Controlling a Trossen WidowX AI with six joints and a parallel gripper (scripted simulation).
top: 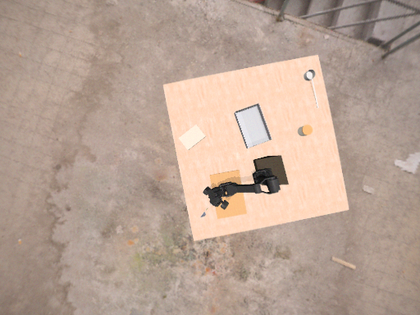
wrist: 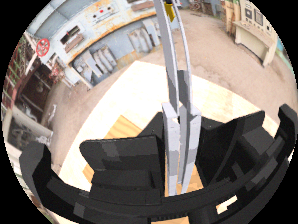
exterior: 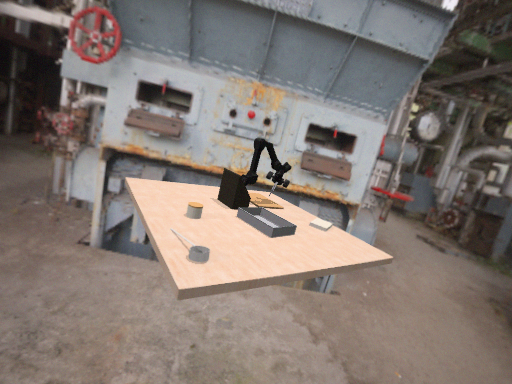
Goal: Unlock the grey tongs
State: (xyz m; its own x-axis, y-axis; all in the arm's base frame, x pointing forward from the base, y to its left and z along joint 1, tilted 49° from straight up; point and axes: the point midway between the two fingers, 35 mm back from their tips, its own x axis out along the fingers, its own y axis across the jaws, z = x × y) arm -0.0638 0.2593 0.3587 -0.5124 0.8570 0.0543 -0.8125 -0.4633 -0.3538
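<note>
My gripper [top: 215, 198] [exterior: 278, 179] [wrist: 169, 114] is shut on the grey tongs [exterior: 273, 188] [wrist: 169, 60], holding them in the air. In the exterior view one end slants steeply down toward the wooden board [top: 232, 210] [exterior: 267, 201] [wrist: 120, 127]. In the wrist view the two arms run close together between the black fingers; the yellow part [wrist: 170, 12] is at the far top end. I cannot tell whether the lock is released. The roasting tin [top: 241, 130] [exterior: 281, 232] has nothing across it.
A dark block [top: 280, 168] [exterior: 231, 190] stands by the arm base. A cream slab [top: 192, 137] [exterior: 321, 224], an orange-topped cylinder [top: 307, 130] [exterior: 194, 210] and a small pot [top: 309, 75] [exterior: 199, 254] with a long handle are elsewhere on the table. A small bluish piece [top: 203, 214] shows near the gripper, unclear.
</note>
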